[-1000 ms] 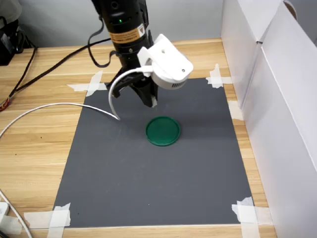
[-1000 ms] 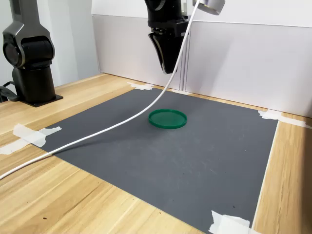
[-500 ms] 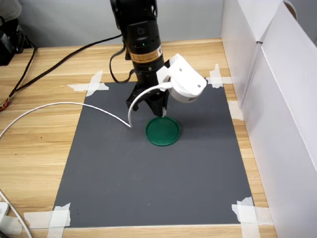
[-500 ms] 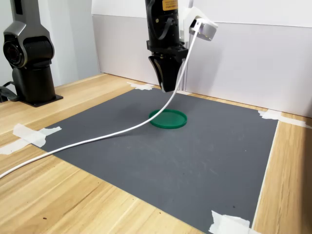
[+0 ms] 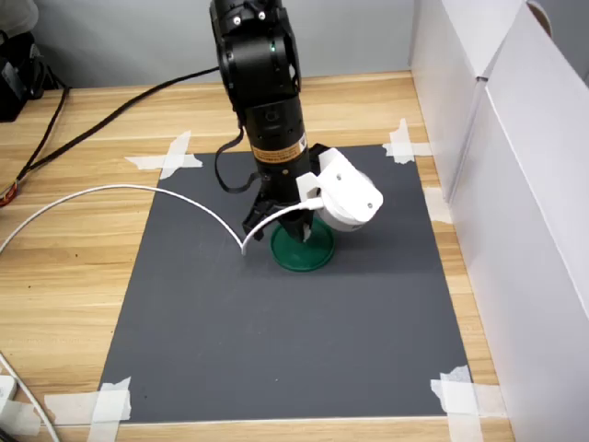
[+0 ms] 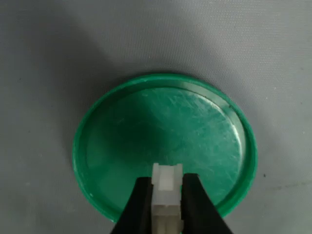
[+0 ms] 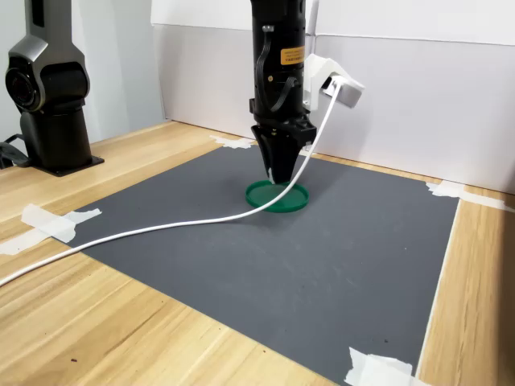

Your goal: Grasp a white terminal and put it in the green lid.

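Observation:
In the wrist view the white terminal (image 6: 166,181) is between my two black fingers (image 6: 142,197), and my gripper (image 6: 166,187) is starting to open. It hangs just above the inside of the green lid (image 6: 195,131), near its middle. In both exterior views my gripper (image 5: 296,234) (image 7: 276,174) points straight down over the green lid (image 5: 317,257) (image 7: 291,201), its tips a little above the lid. The terminal shows as a small white piece at my fingertips in the first exterior view.
The lid lies on a dark grey mat (image 5: 276,322) taped at its corners to a wooden table (image 5: 74,258). A white cable (image 5: 110,193) trails from the wrist across the mat. White box walls (image 5: 515,184) stand at the first exterior view's right. A black robot base (image 7: 48,88) stands at the second exterior view's left.
The arm has come down and moved over the green lid, from high behind it to just above it. The gripper has started to open. The cable has shifted with the arm.

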Tool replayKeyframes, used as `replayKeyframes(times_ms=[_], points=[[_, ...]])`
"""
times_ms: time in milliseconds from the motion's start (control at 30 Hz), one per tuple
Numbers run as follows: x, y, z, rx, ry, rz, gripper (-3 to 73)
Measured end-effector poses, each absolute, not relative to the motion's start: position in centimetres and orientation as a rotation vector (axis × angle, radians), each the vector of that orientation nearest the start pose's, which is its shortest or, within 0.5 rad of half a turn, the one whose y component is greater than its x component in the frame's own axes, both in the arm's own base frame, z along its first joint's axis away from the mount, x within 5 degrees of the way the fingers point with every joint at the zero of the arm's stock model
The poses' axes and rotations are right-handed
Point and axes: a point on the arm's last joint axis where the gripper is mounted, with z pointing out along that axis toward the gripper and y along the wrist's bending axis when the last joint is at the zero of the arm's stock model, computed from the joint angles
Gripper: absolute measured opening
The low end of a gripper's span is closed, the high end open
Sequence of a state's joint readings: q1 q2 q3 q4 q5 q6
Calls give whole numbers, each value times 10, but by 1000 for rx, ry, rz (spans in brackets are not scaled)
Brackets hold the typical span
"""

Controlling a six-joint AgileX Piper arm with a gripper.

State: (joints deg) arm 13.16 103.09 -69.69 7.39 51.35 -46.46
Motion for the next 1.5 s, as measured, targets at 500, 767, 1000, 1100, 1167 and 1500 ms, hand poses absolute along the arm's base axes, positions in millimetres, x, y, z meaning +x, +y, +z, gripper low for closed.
replayKeyframes(times_ms=[500,767,1000,1100,1167,1500], points=[[332,87,227,-1326,2518,41,456],[302,85,305,-1170,2293,36,239],[252,79,342,-1065,2177,101,0],[229,75,344,-1034,2141,107,-13],[212,71,345,-1015,2112,100,-14],[145,26,340,-540,2023,70,-15]])
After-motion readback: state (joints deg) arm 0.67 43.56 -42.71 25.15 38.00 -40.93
